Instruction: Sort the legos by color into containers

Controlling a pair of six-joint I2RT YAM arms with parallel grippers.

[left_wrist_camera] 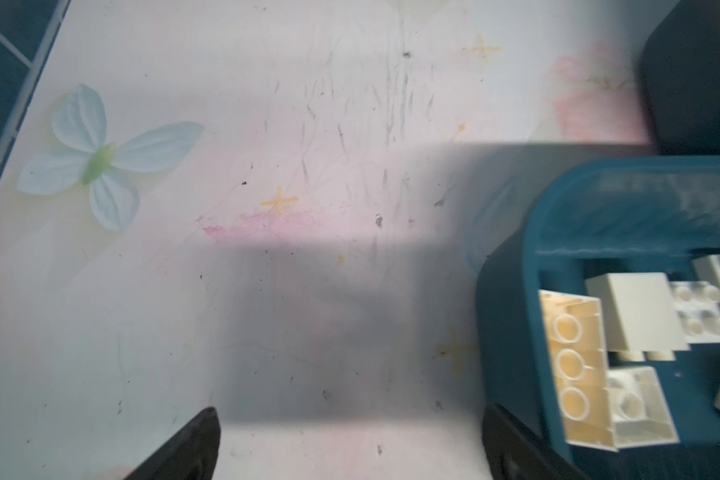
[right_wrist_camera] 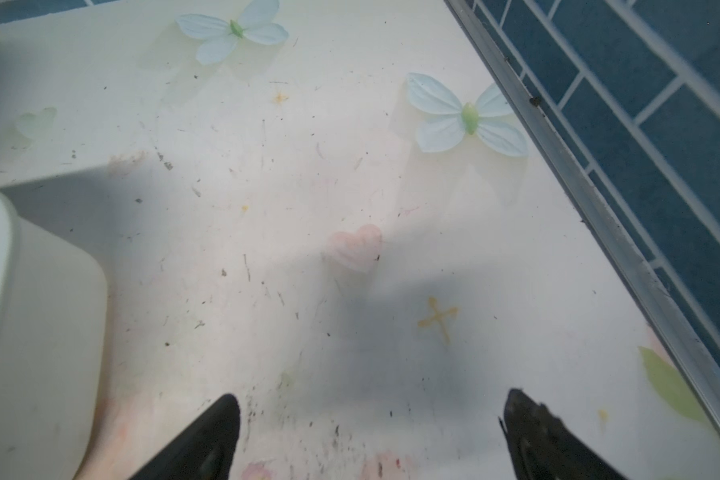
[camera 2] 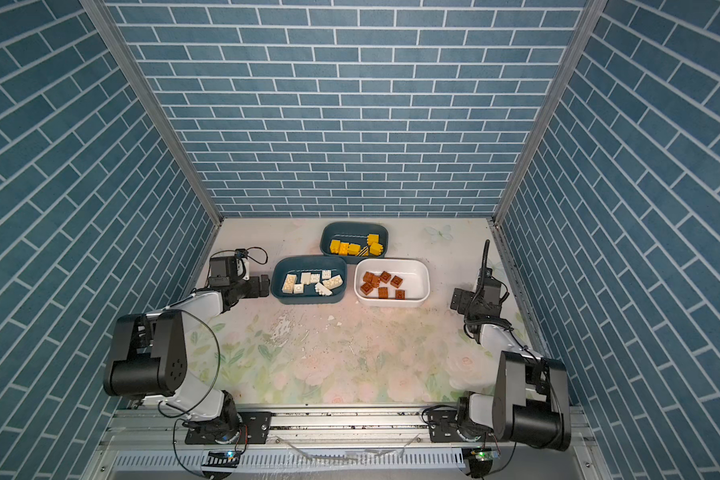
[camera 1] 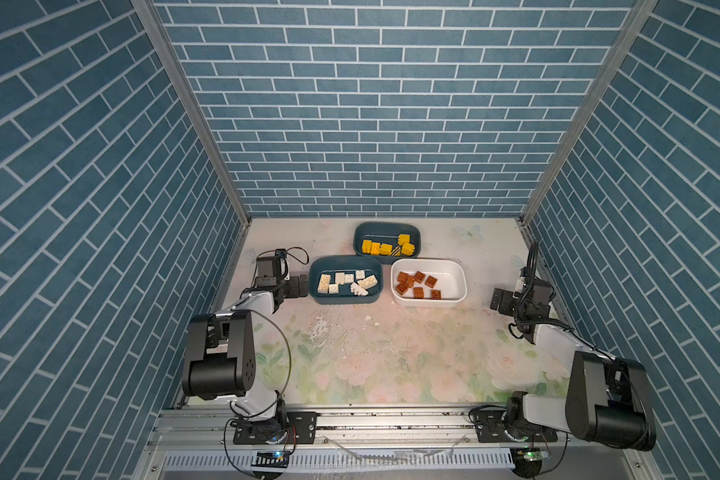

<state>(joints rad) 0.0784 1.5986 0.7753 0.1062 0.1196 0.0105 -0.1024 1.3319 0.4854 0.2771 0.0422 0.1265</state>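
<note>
Top views, left fingers [camera 1: 295,286] by teal tub [camera 1: 344,301], right fingers [camera 1: 498,297] near wall [camera 1: 599,249], low, spread wide, empty.

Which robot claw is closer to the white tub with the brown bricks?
Right. The right gripper sits off the white tub's right end, not touching. The left gripper is farther, with the front teal tub between them.

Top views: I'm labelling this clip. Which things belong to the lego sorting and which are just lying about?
Job:
yellow legos in far teal tub
cream legos in near teal tub
brown legos in white tub
left gripper and right gripper, both open, empty

Lying about:
white flecks on the table
</note>
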